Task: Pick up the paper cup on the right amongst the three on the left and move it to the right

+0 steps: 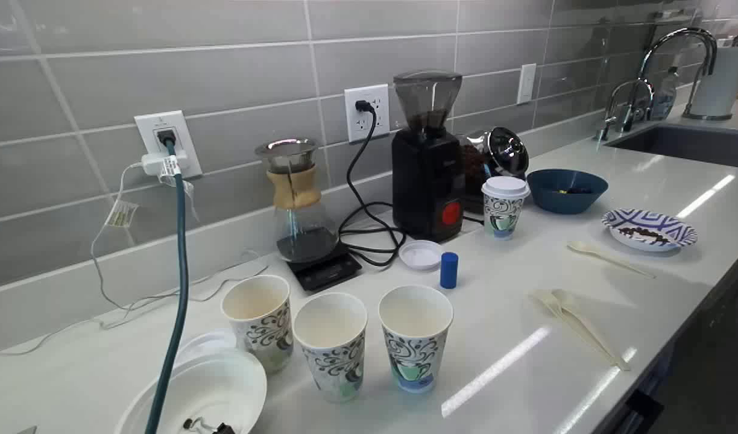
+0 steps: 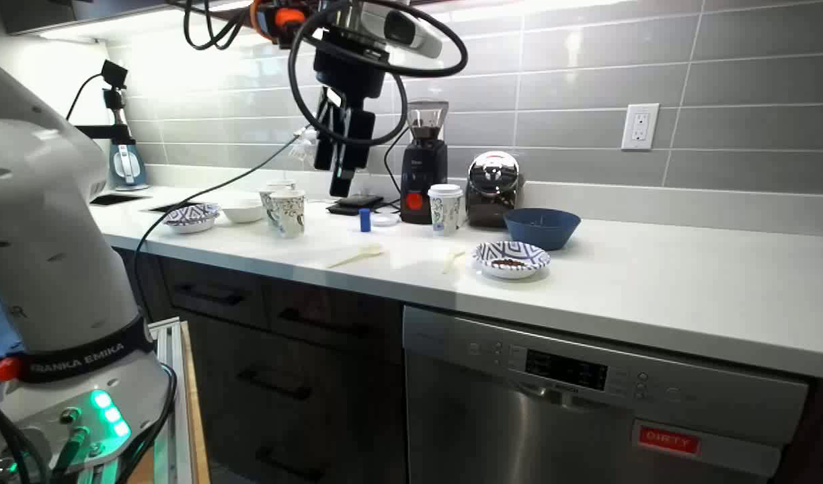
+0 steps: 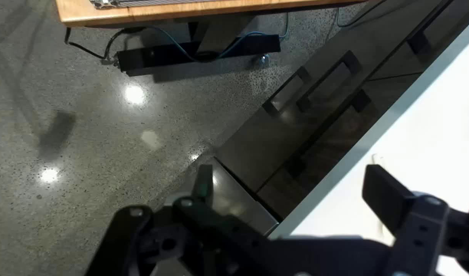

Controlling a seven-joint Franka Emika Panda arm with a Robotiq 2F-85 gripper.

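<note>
Jaws wide apart — the paper cup [image 1: 415, 357] upright on the counter [image 1: 489, 313], just beside the middle cup [image 1: 333, 364] of three.

From where I stand, left part of counter [image 1: 501, 343]: left-hand cup [image 1: 263, 331] set a little back, middle cup [image 1: 331, 364], right-hand paper cup [image 1: 414, 358]. Bowl [image 1: 224, 386] just left of them. Farther back, carafe [image 1: 296, 193] on scale [image 1: 327, 274]; right of it, grinder [image 1: 426, 181], then jar [image 1: 506, 150]. Lidded cup [image 1: 503, 208] forward of those two. Loose lid [image 1: 421, 254] near the grinder's foot, cylinder [image 1: 448, 270] just before it. Farther right, second bowl [image 1: 565, 199], plate [image 1: 652, 220] before it, beans [image 1: 643, 233] on that. Spoon [image 1: 610, 258] left of plate, more utensils [image 1: 577, 322] nearer the front edge. Sink [image 1: 694, 144] at the far right end.
</note>
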